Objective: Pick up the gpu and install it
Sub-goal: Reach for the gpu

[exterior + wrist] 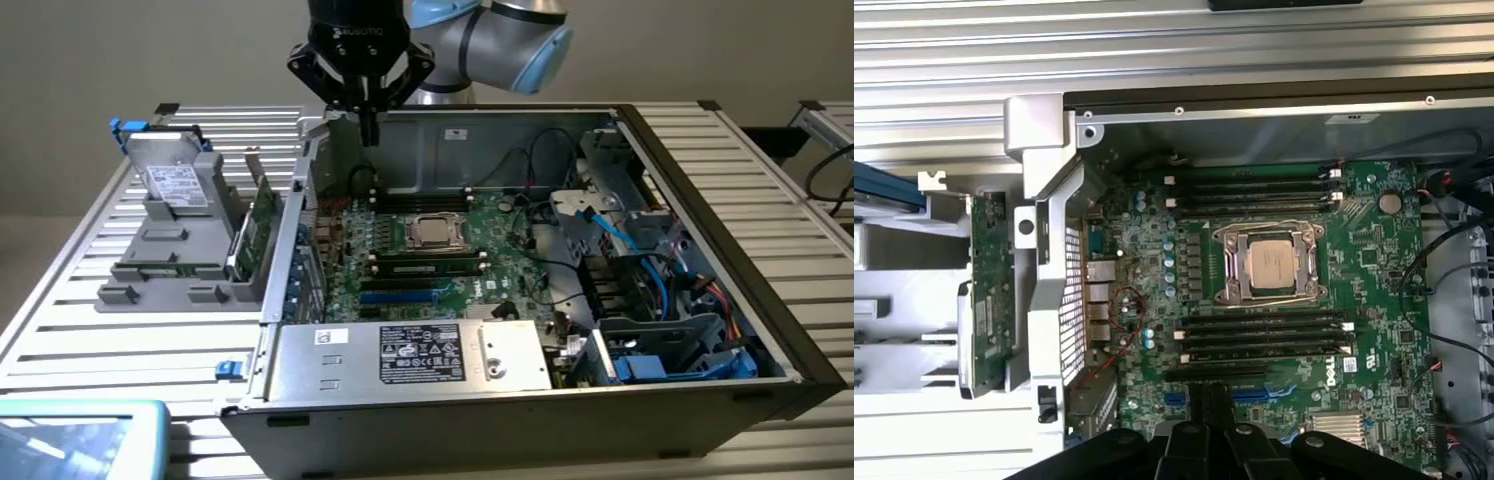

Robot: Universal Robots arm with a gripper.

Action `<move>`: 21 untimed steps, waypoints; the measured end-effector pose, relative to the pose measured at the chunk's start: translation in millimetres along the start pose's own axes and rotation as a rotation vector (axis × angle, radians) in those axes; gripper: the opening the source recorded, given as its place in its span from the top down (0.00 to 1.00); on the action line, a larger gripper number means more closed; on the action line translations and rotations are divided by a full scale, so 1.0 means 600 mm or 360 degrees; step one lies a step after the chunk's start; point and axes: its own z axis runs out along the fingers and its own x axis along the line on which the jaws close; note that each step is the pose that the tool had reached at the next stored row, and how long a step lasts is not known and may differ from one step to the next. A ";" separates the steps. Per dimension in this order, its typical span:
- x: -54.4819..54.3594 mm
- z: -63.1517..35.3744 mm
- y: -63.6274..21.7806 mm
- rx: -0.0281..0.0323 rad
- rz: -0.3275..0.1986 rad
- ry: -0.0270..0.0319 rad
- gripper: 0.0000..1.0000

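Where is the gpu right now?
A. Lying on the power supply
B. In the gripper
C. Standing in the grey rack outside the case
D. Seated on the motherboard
C: the gpu stands on edge in the rack, while the gripper is shut with nothing in it.

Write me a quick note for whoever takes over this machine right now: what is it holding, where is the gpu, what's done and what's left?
Gripper: fingers shut, holding nothing, hanging over the far edge of the open case, toward the exterior view's left.
Gpu: standing on edge in the grey rack just outside the case wall, apart from the gripper.
Done: nothing that shows.
Left: the whole job. The gpu is not yet picked up or installed.
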 end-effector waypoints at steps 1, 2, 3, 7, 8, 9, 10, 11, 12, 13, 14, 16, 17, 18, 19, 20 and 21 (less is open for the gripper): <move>0.003 0.000 0.000 0.00000 0.0000 0.00000 0.88; 0.006 0.000 0.000 -0.00001 0.0000 0.00000 0.88; 0.009 0.000 0.000 -0.00002 0.0000 0.00000 0.88; 0.024 0.001 0.001 -0.00001 0.0000 0.00001 0.88; 0.028 0.001 0.002 -0.00003 0.0000 -0.00002 0.88; 0.031 0.001 0.002 -0.00001 0.0000 0.00000 0.88; 0.038 0.002 0.002 0.00000 0.0000 0.00001 0.88; 0.046 0.002 0.002 -0.00001 0.0000 0.00000 0.88; 0.053 0.003 0.001 -0.00002 0.0000 0.00000 0.88; 0.061 0.003 0.001 -0.00001 0.0000 0.00000 0.88; 0.068 0.004 0.001 -0.00002 0.0000 -0.00001 0.88; 0.083 0.007 0.000 -0.00001 0.0000 -0.00001 0.88; 0.091 0.009 0.000 -0.00001 0.0000 -0.00002 0.88; 0.098 0.010 0.000 -0.00001 0.0000 -0.00002 0.88; 0.106 0.012 0.000 -0.00001 0.0000 -0.00002 0.88; 0.114 0.013 0.000 -0.00001 0.0000 -0.00002 0.88; 0.122 0.015 0.000 -0.00001 0.0000 -0.00003 0.88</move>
